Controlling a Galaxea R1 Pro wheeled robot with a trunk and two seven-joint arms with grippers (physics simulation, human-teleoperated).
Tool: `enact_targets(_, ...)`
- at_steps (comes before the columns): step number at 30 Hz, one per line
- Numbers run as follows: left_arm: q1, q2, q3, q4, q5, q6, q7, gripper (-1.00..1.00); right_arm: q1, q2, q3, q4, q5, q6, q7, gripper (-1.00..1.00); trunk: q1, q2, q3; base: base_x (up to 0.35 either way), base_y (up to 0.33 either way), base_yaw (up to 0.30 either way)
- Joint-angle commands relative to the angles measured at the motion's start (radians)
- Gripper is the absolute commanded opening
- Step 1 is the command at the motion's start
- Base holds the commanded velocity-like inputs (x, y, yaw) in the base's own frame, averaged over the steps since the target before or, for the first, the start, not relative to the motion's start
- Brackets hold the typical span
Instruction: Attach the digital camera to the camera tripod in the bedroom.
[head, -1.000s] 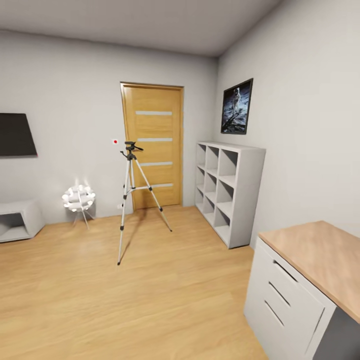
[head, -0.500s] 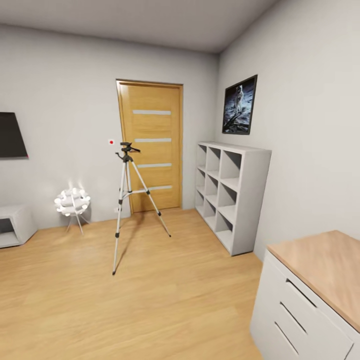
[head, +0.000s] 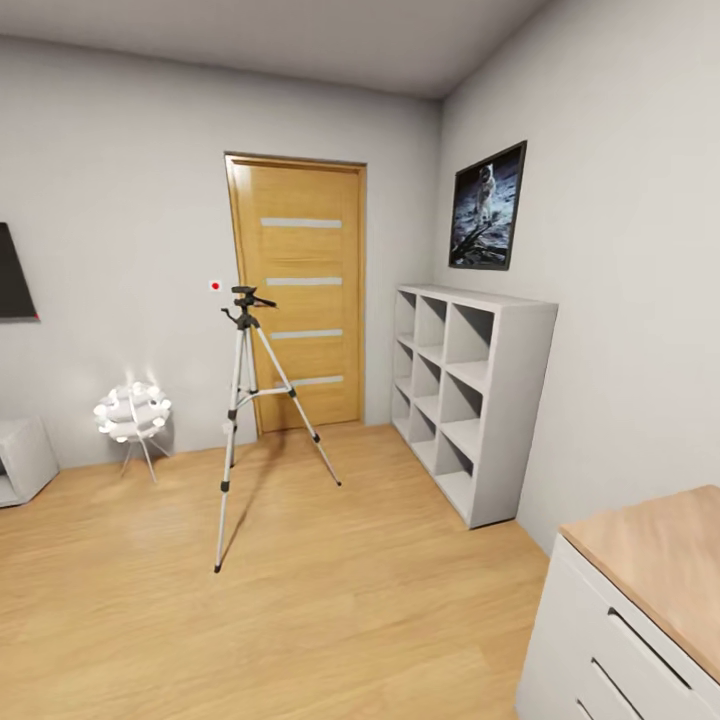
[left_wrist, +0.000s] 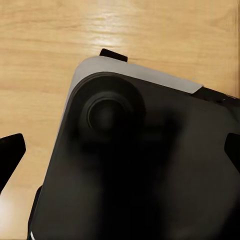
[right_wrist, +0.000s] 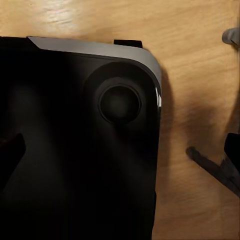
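The camera tripod (head: 243, 400) stands on the light wood floor (head: 300, 600) in front of the wooden door (head: 298, 290). Its silver legs are spread, and its black head (head: 243, 295) with the pan handle is bare on top. The digital camera is out of view. My left gripper (left_wrist: 120, 152) hangs open over my own dark base (left_wrist: 130, 170), one fingertip (left_wrist: 10, 152) at each side edge of the left wrist view. My right gripper (right_wrist: 120, 150) is open the same way, with nothing between its fingers.
A grey cube shelf (head: 470, 390) lines the right wall under a framed moon picture (head: 487, 208). A white dresser with a wood top (head: 650, 600) stands at the near right. A glowing ball lamp (head: 130, 412) and a low grey cabinet (head: 20, 460) sit by the far wall.
The whole head view has shifted: the tripod, lamp and cabinet slide left and the dresser drops toward the corner, so the camera has moved. Nothing in the room has moved.
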Motion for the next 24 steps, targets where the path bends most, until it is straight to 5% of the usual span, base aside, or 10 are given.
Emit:
enact_targets(1,0.000,0.000,0.004,-0.001,0.002,-0.001,0.001,1.00,-0.001,0.000,0.000,0.001,0.003,-0.003,-0.001,1.00,0.001,0.000,-0.001,0.323,0.000,0.000)
enact_targets(24,0.000,0.000,0.004,-0.001,0.002,-0.001,0.001,1.00,-0.001,0.000,0.000,0.001,0.003,-0.003,-0.002,1.00,0.001,0.000,-0.001,0.323,0.000,0.000)
